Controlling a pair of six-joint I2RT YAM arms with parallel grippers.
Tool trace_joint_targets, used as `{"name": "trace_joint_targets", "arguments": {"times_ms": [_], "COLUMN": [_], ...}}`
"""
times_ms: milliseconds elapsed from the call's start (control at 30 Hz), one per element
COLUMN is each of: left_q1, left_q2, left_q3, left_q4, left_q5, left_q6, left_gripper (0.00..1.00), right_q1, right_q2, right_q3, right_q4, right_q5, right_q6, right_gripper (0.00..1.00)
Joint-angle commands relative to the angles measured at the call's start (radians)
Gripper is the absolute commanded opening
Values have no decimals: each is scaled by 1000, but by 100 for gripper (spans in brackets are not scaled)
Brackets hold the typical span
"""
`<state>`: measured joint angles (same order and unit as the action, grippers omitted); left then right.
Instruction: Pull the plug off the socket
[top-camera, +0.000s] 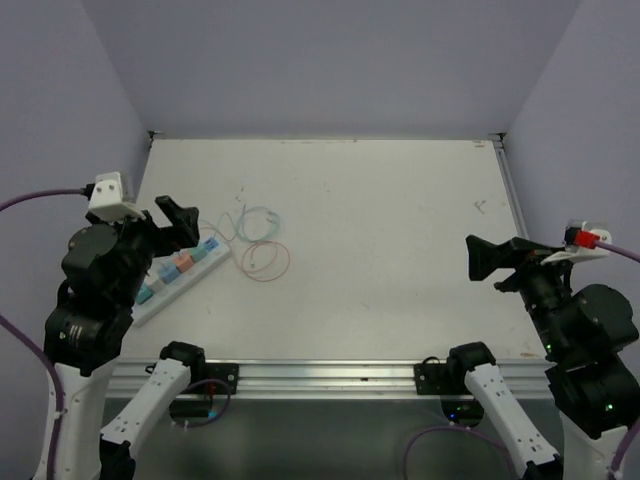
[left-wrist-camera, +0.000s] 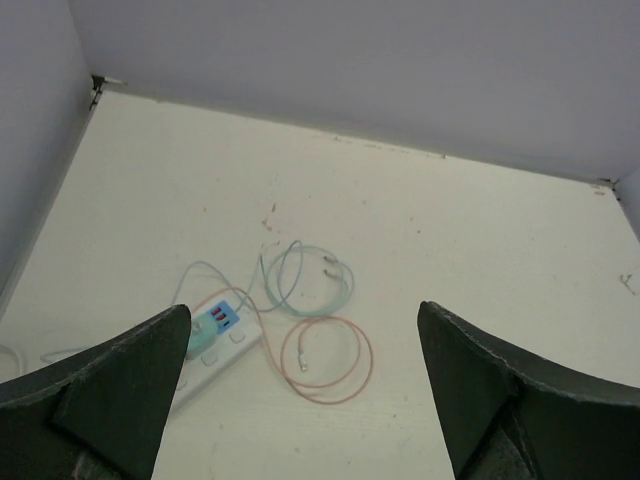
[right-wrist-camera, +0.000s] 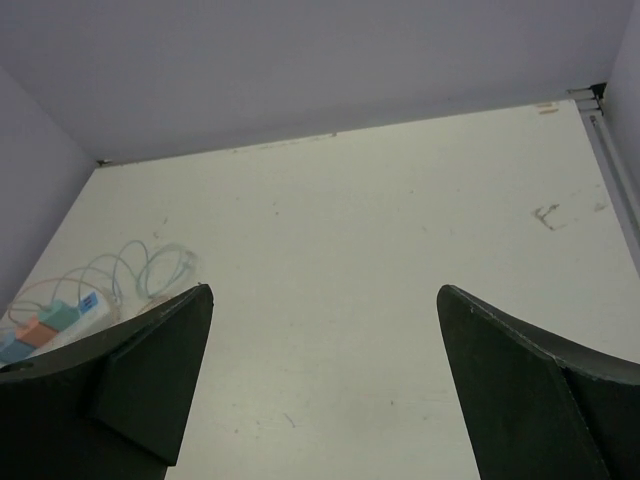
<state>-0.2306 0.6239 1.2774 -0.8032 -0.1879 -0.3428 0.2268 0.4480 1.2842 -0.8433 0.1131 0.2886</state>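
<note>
The socket is a long white power strip (top-camera: 190, 270) lying at an angle at the table's left, its near end hidden under my left arm. Coloured plugs sit in it: blue (top-camera: 209, 245), orange (top-camera: 182, 263), teal (top-camera: 165, 272). In the left wrist view the strip (left-wrist-camera: 228, 350) carries a blue plug (left-wrist-camera: 222, 318) and a teal plug (left-wrist-camera: 201, 340) beside my left finger (left-wrist-camera: 130, 385). My left gripper (top-camera: 183, 224) (left-wrist-camera: 303, 308) is open and empty, above the strip's far end. My right gripper (top-camera: 488, 260) (right-wrist-camera: 325, 290) is open and empty at the far right. The strip (right-wrist-camera: 62, 318) shows there too.
A thin teal cable loop (top-camera: 257, 222) (left-wrist-camera: 305, 285) and a pink cable loop (top-camera: 265, 262) (left-wrist-camera: 327, 360) lie on the table just right of the strip. Purple walls close the table on three sides. A metal rail (top-camera: 330, 377) runs along the near edge.
</note>
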Motion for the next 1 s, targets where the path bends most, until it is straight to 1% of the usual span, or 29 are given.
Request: {"name": "trace_joint_targets", "arguments": {"times_ms": [0,133,300,400,433,633,833,967], "left_q1": [-4,-4,-4,-4,-4,-4,-4,-4], "left_q2": [62,128,194,229,243,299,368,413], "left_q3": [-30,-82,-170,-214,-225,-308,-378,-417], "left_q4": [-93,-113,-99,-71,-56,10,91,153], "left_q5": [-22,-48,-73,-100,-111,-128,-99,-64], "left_q6": [-90,-130,-130,-139,-142,-177,-234,-326], "left_gripper": [100,100,100,100,100,100,100,99], "right_q1": [-6,-4,-4,-4,-4,-4,-4,-3], "right_q2": [37,28,12,6,3,-2,6,17], "right_q3": [-35,-98,-151,-181,-196,-247,-278,-296], "right_q4": [-20,-5,19,30,32,47,65,73], "right_q5": [-62,-90,-109,-110,-131,-168,-204,-224], "right_q6": [33,53,66,73,76,84,99,107], "right_gripper": [99,99,99,99,99,99,99,99]}}
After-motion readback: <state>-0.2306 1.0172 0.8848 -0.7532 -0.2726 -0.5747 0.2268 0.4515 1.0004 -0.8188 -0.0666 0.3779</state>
